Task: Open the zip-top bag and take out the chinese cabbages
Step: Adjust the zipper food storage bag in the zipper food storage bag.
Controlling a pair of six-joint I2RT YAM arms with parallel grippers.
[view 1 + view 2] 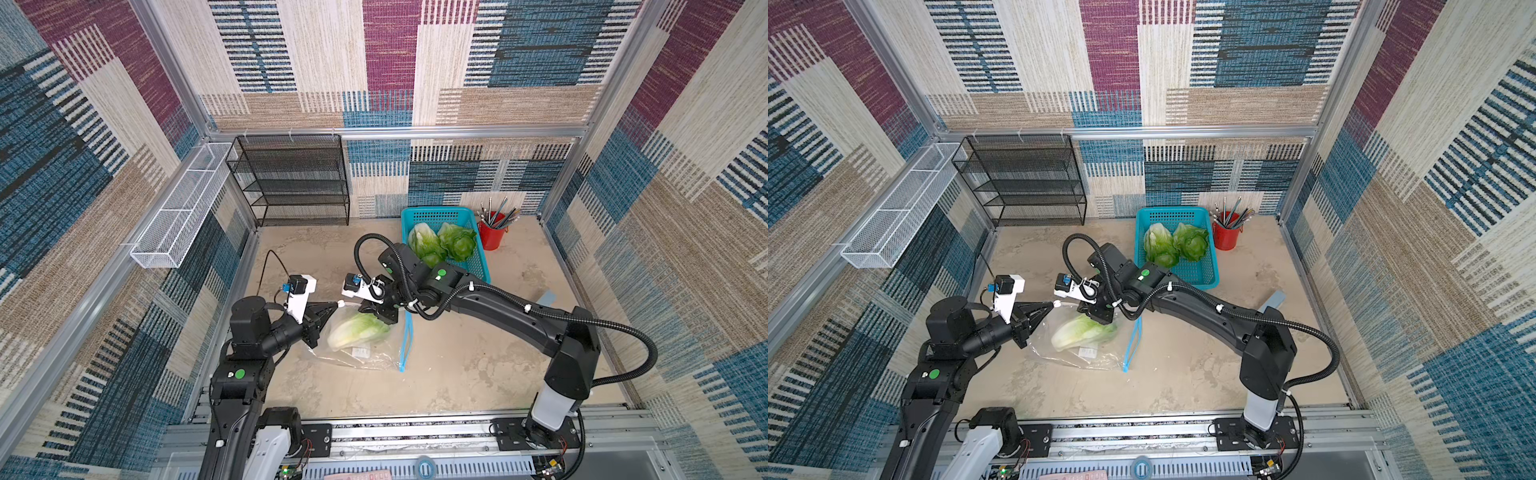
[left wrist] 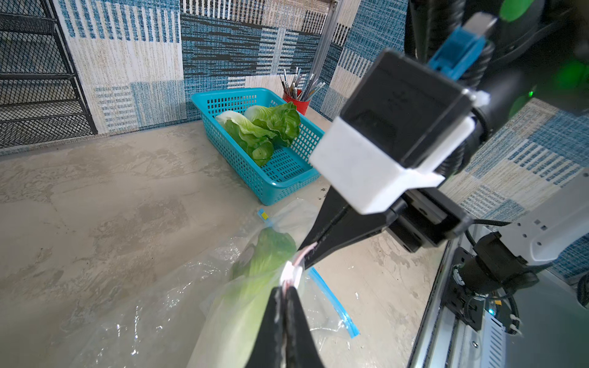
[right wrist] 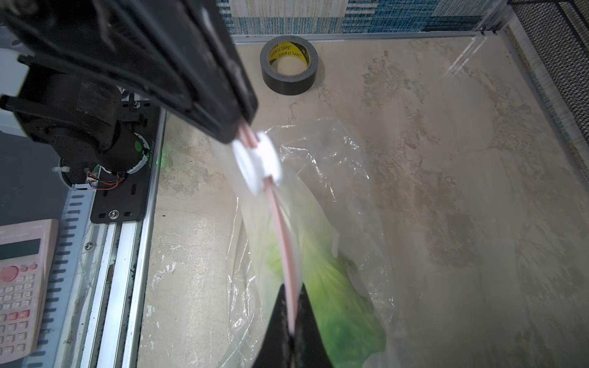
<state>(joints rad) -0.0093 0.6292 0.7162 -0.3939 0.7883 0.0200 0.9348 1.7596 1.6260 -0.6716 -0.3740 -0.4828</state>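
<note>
Pink zip strip (image 3: 284, 242) clamped by both pairs of fingers (image 2: 301, 321): left gripper (image 2: 286, 291) beside the white slider (image 3: 258, 162), right gripper (image 3: 292, 299) further along. Opening stage, likely: one chinese cabbage (image 1: 357, 332) inside the zip-top bag (image 1: 365, 359), two others (image 1: 424, 245) in the teal basket (image 1: 436, 216). Calls next for running slider open.

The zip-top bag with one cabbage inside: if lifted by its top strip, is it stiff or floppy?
Probably floppy: the zip-top bag is thin, wrinkled clear film. It would likely sag under the cabbage, which may slide inside.
</note>
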